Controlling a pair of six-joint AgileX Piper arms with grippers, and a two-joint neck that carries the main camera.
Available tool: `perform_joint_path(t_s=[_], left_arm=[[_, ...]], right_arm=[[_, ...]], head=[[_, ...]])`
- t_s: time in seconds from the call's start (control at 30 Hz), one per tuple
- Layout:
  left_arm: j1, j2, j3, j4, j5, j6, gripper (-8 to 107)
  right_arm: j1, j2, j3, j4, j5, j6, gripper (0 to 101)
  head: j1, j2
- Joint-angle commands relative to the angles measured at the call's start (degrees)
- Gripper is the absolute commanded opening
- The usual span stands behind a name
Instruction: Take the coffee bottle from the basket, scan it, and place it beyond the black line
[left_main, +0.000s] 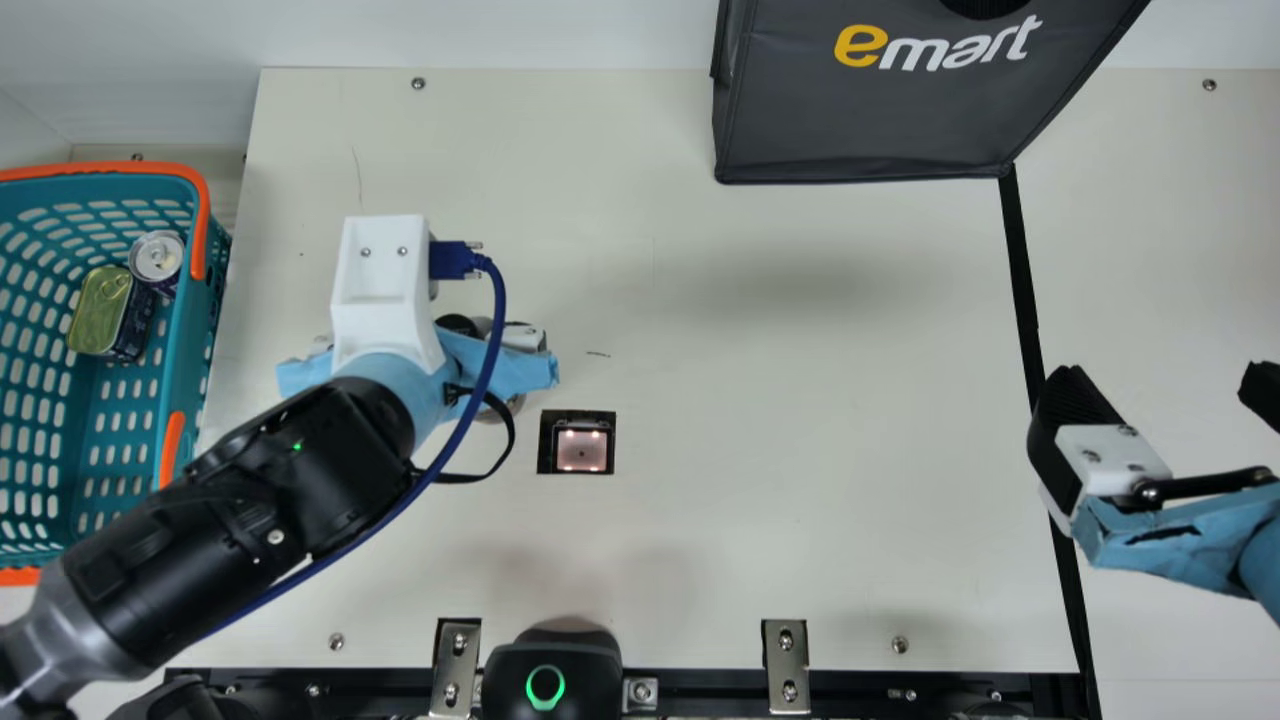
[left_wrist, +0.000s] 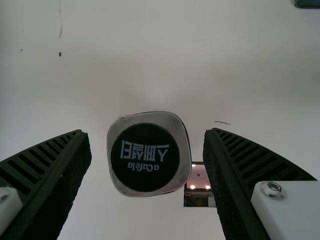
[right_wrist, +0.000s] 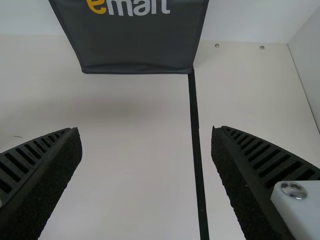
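My left gripper (left_main: 515, 368) is over the table just left of the scanner window (left_main: 582, 450), largely covered by its own arm. In the left wrist view, the coffee bottle (left_wrist: 145, 157) shows its black cap end-on between the spread fingers of my left gripper (left_wrist: 146, 134), with a gap at each side. The scanner (left_wrist: 199, 180) glows beside one finger there. At the right, my right gripper (left_main: 1165, 395) stands open near the black line (left_main: 1020, 270). In the right wrist view, the black line (right_wrist: 195, 135) runs between the fingers of my empty right gripper (right_wrist: 147, 130).
A teal basket (left_main: 178, 350) with orange handles at the left holds a tin (left_main: 100, 312) and a can (left_main: 157, 256). A dark grey bag (left_main: 870, 120) stands at the back, its corner by the line's far end. A black device (left_main: 552, 670) sits at the front edge.
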Motion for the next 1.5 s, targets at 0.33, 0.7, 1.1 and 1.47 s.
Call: perform_joint_path(t_s=[0.33,0.7,1.1,1.47], left_arm=[[0.74,1.08,-0.47,-0.65,0.24,-0.16,24],[0.89,0.79,-1.15,-1.78,-0.39,2.37,10],[1.03,-1.98,-1.39,-2.56,-3.09,11.36,10],[2.03,-4.74,-1.0,-6.98,-6.06,23.67,10]], right_arm=[[0.0,0.0,0.0,0.0,0.0,0.0,91],[0.0,0.0,0.0,0.0,0.0,0.0,91],[0.0,0.0,0.0,0.0,0.0,0.0,91],[0.0,0.0,0.0,0.0,0.0,0.0,91]], head=[[-1.57,0.09],[-1.57,0.09],[-1.57,0.09],[-1.57,0.09]])
